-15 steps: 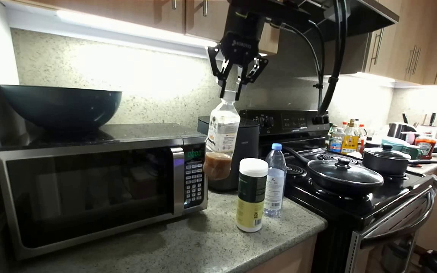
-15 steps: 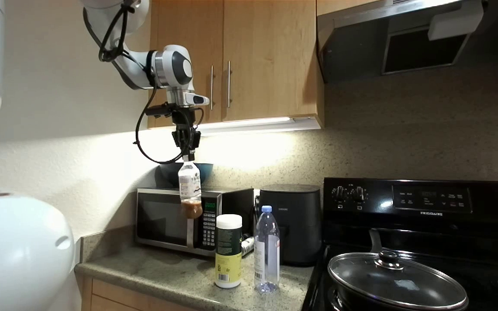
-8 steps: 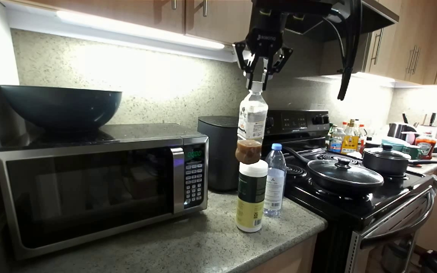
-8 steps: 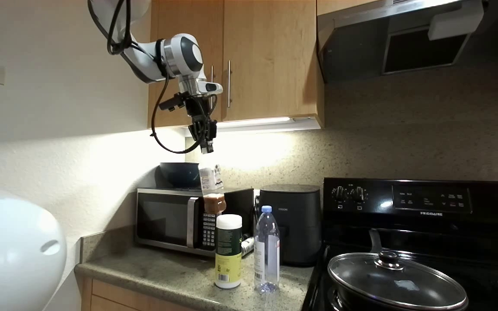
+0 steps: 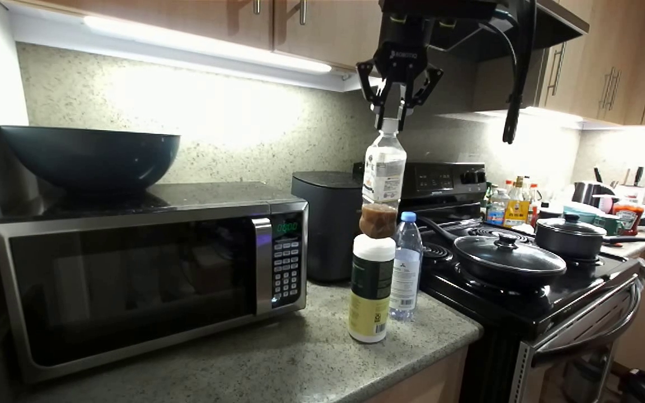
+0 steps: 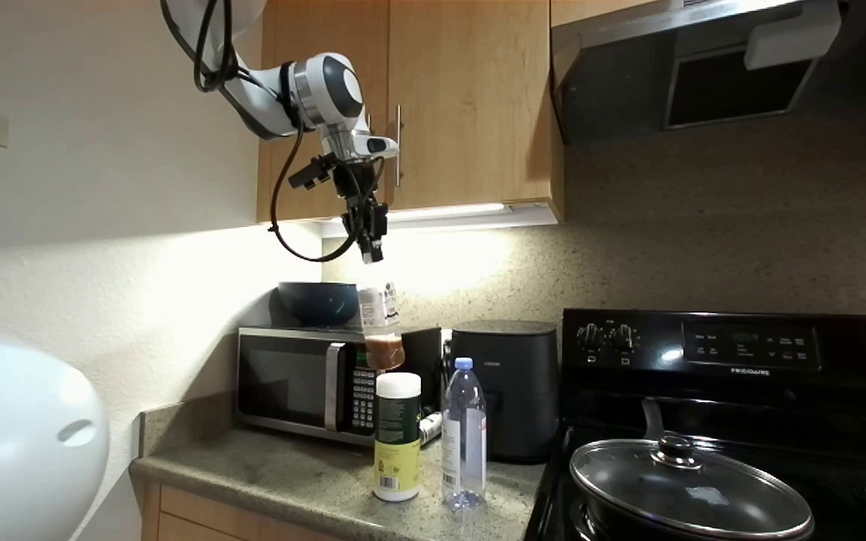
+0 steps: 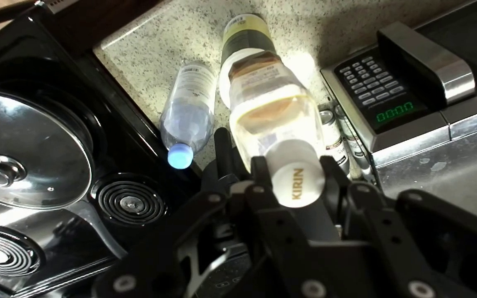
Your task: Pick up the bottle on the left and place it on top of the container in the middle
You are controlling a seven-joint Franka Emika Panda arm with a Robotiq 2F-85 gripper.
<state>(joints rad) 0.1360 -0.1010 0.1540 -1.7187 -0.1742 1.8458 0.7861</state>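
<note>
Small clear plastic bottle is hanging tilted above the cylindrical white-lidded jar, black fingers gripping its white cap; speckled grey counter is ending near the jar, leaving room to one side.

From out here I see a glossy clear plastic bottle, a smooth plastic-looking container, stone-like speckled worktop, wood-grained cupboard.

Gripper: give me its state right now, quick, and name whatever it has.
Gripper: closed, holding the small bottle with brown liquid by its white cap.
</note>
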